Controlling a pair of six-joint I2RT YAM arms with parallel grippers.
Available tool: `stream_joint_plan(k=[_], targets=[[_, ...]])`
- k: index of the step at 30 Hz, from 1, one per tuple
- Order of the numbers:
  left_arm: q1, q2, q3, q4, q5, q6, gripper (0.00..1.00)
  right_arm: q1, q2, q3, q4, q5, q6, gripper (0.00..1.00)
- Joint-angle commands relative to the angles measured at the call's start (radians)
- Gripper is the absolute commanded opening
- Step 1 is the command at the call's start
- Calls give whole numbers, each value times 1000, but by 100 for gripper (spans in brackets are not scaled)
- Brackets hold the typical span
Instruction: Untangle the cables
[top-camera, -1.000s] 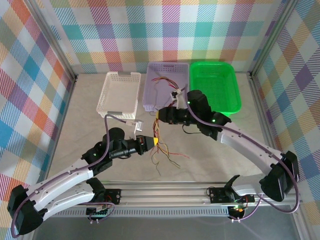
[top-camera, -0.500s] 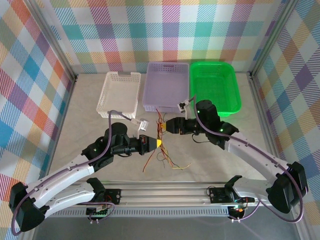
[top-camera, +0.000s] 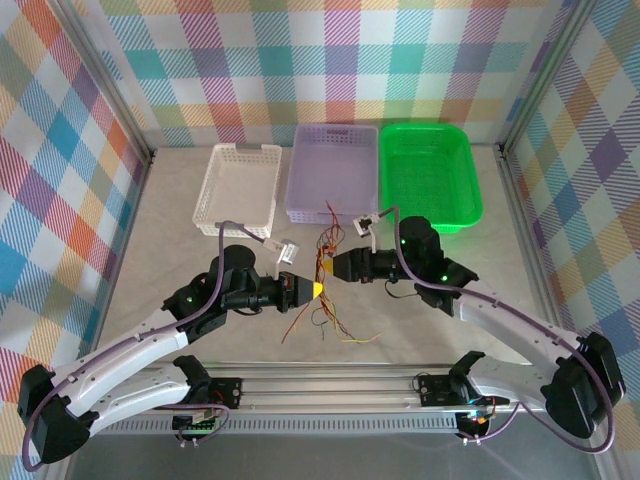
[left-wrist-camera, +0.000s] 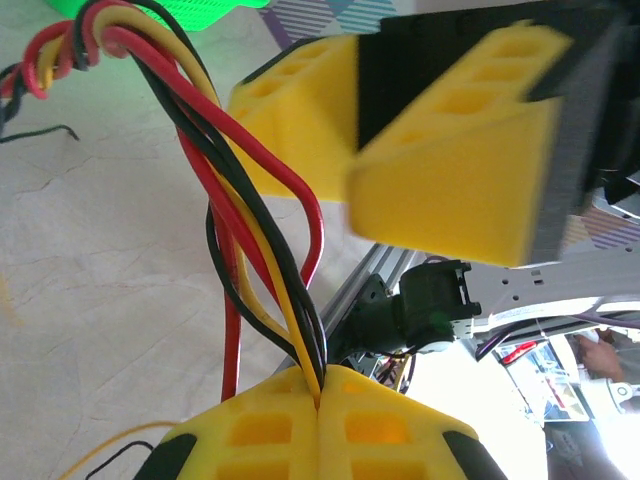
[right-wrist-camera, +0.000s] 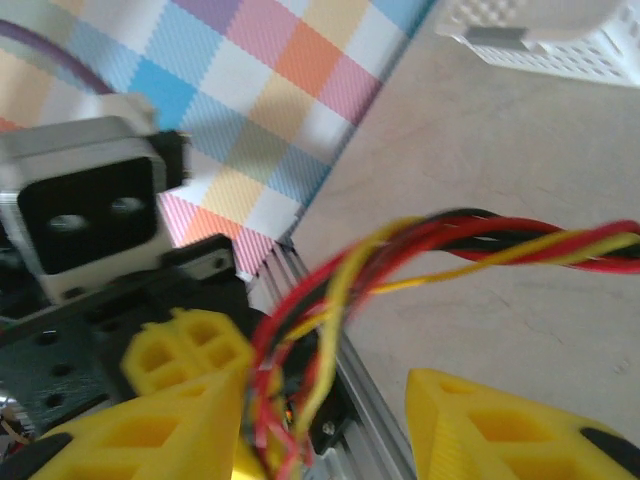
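Whole booth is wrapped in pastel plaid walls (top-camera: 340, 60), pinks, blues, oranges and greens, across the back and both sides. Bare aluminium posts (top-camera: 108, 85) run down the back corners. The tabletop (top-camera: 170, 240) is pale beige, a bit mottled, matte. A slotted aluminium rail (top-camera: 330, 385) runs along the near edge. Lighting's bright and even, with only soft shadows.

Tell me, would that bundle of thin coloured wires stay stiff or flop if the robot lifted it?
Probably floppy: the cables bow and curve loosely above the left gripper pinching them. Likely light, being so thin. They may drag one another along, since the strands look twisted together.
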Motion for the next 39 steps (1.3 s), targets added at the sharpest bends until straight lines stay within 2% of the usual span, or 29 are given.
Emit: stream_joint_plan(k=[1, 16, 24, 27, 29, 39], targets=[[-10, -23, 10, 23, 23, 13, 0, 10, -6, -7, 79, 1, -8, 47], [-10, -39, -3, 79, 45, -18, 0, 48, 72, -8, 147, 34, 20, 41], [-10, -63, -1, 59, 29, -7, 0, 65, 98, 2, 179, 39, 27, 19], [-9, -76, -4, 34, 21, 5, 0, 65, 78, 5, 137, 60, 4, 10], [-9, -89, -7, 18, 15, 10, 0, 65, 62, 9, 90, 88, -18, 0], [-9, -148, 0, -84, -13, 43, 0, 43, -7, 29, -149, 286, -63, 0]])
